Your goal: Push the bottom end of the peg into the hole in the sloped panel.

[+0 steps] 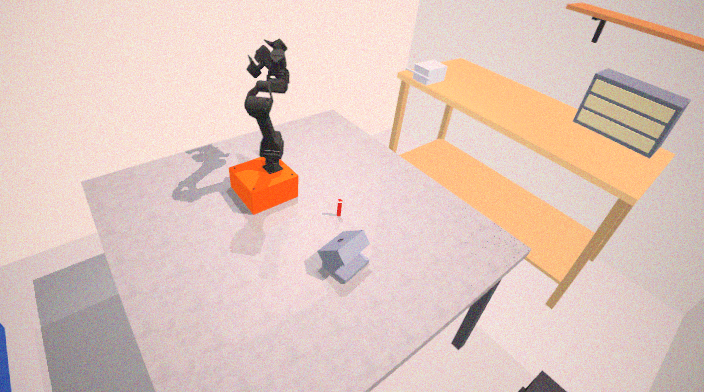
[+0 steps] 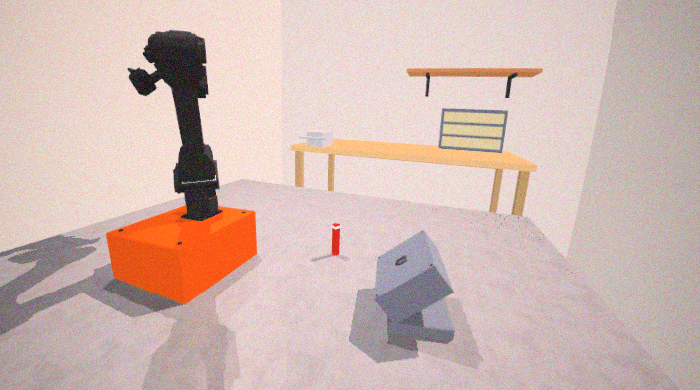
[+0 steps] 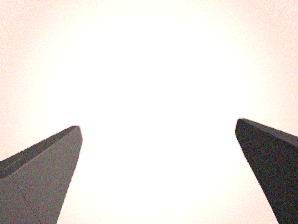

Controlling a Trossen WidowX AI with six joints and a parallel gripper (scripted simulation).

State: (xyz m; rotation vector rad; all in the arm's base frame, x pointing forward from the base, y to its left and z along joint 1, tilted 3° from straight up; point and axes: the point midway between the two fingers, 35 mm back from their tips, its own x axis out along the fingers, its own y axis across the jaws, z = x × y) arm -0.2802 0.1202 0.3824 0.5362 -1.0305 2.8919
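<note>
A small red peg (image 1: 339, 209) (image 2: 335, 242) with a white band near its top stands upright on the table, between the orange base and the panel. The blue-grey sloped panel block (image 1: 354, 248) (image 2: 419, 256) has one small dark hole (image 1: 340, 239) (image 2: 400, 260) in its tilted upper face; the exact shapes of the hole and peg are too small to tell. My gripper (image 1: 257, 49) (image 3: 160, 129) is open and empty, raised high above the base and far from the peg and panel. In the exterior view it is partly hidden.
The arm stands on an orange base box (image 1: 275, 193) (image 2: 222, 257) on the grey table (image 1: 207, 315) (image 2: 288, 323). A wooden bench (image 1: 498, 107) (image 2: 376, 152) with a drawer cabinet (image 1: 628, 112) (image 2: 473, 130) and a white box (image 1: 430, 71) (image 2: 319, 138) stands beyond the table, under a wall shelf (image 1: 638, 26) (image 2: 472, 72).
</note>
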